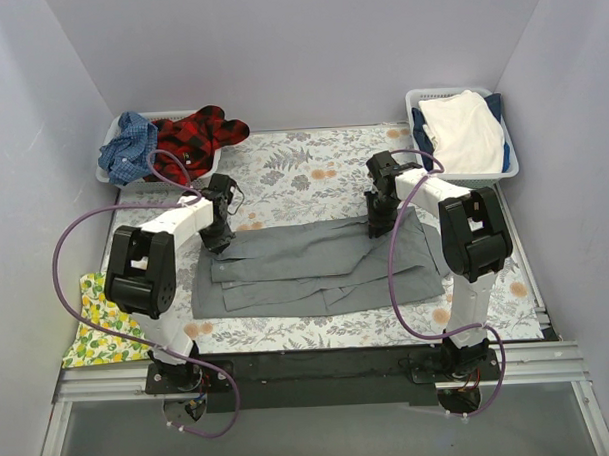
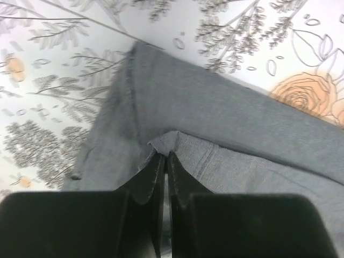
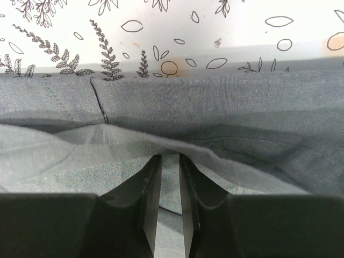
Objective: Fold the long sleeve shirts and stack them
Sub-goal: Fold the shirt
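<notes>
The large plain mid-grey cloth shirt [image 1: 321, 267] is laid flat in long overlapping folds across the middle of the fern-print table cover [image 1: 312, 163], between the two arms.

The left gripper [image 1: 219, 237] is set down on the far left corner of the shirt. In the left wrist view, its fingertips [image 2: 153, 177] are pressed together, and a raised peak of the grey fabric is pinched between them.

The right gripper [image 1: 378, 223] is set on the far edge of the shirt, toward its right end. In the right wrist view, its fingertips [image 3: 150, 183] are clamped on a lifted fold of the same shirt.

The red-black plaid shirt [image 1: 196, 137] and the blue checked shirt [image 1: 127, 146] are heaped in the white plastic basket [image 1: 105, 175] at the far left corner, well apart from both grippers.
</notes>
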Controlling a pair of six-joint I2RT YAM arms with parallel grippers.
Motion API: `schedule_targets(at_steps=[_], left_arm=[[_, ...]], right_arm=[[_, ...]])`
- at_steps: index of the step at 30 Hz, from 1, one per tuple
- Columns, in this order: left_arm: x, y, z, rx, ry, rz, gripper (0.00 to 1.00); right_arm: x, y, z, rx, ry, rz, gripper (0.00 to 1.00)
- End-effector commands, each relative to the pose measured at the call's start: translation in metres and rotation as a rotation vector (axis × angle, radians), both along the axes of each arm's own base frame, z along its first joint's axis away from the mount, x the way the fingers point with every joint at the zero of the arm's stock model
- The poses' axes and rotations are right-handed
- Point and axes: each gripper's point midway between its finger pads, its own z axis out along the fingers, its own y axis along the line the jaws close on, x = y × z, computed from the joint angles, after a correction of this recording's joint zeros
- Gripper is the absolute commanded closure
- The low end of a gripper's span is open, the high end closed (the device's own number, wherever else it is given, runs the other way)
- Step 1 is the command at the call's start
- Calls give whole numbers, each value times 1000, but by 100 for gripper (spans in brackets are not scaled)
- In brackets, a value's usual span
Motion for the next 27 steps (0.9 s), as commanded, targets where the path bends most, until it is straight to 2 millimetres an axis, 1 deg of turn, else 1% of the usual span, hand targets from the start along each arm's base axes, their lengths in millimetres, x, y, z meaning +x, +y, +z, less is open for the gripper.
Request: schedule_targets(at_steps=[1,5,6,7,8,9,10,11,12,13,14,15,16,17,18,19,20,21,22,23,24,25,26,27], left_arm=[[6,24,44,105,-114,62,100],[12,26,43,128,-122,49,100],[16,26,46,132,-129,48,98],[18,26,45,137,-125,48,77],[21,25,47,136,-132,45,68],[28,24,54,133,-153,43,59],[31,24,59,132,-166,45,47],[35,23,63,130,-178,41,35],[37,23,68,133,-188,43,33],[40,23,76,130,-207,47,30],[41,22,80,126,-213,47,28],[43,21,83,121,-220,37,28],[46,14,87,83,-227,16,28],[51,8,92,53,-251,-7,28],[54,1,95,21,-260,-31,28],[58,-17,100,-48,-264,-102,28],[65,-29,105,-88,-298,-153,28],[67,-40,108,-107,-314,-191,27],[65,-65,110,-153,-315,-306,27],[71,-81,111,-175,-341,-361,27],[70,-95,110,-188,-344,-410,25],[66,-121,109,-203,-348,-515,25],[65,-139,111,-230,-352,-565,24],[63,-152,102,-237,-332,-603,24]], right_arm=[[-8,-17,-15,-75,44,-20,71],[-7,-16,-13,-68,38,-19,72],[-7,-16,-13,-71,37,-17,71],[-6,-16,-11,-69,31,-15,71],[-4,-15,-5,-63,14,-14,71],[-2,-16,-1,-60,-2,-14,70],[1,-15,3,-57,-20,-18,69],[4,-15,14,-54,-53,-19,68],[6,-15,21,-51,-72,-23,67],[9,-15,27,-49,-92,-27,63],[12,-16,41,-44,-131,-35,62],[14,-16,47,-43,-150,-38,60],[15,-17,53,-43,-165,-46,58],[16,-18,64,-35,-196,-51,57],[15,-18,69,-29,-206,-54,56],[15,-18,73,-25,-216,-58,54],[14,-19,83,-20,-241,-66,52],[12,-21,85,-23,-246,-71,52],[11,-24,89,-27,-257,-82,51],[11,-29,99,-30,-288,-103,51],[7,-33,99,-32,-287,-122,51],[6,-40,102,-32,-294,-154,51],[5,-46,112,-25,-322,-179,51],[1,-52,111,-24,-317,-208,51]])
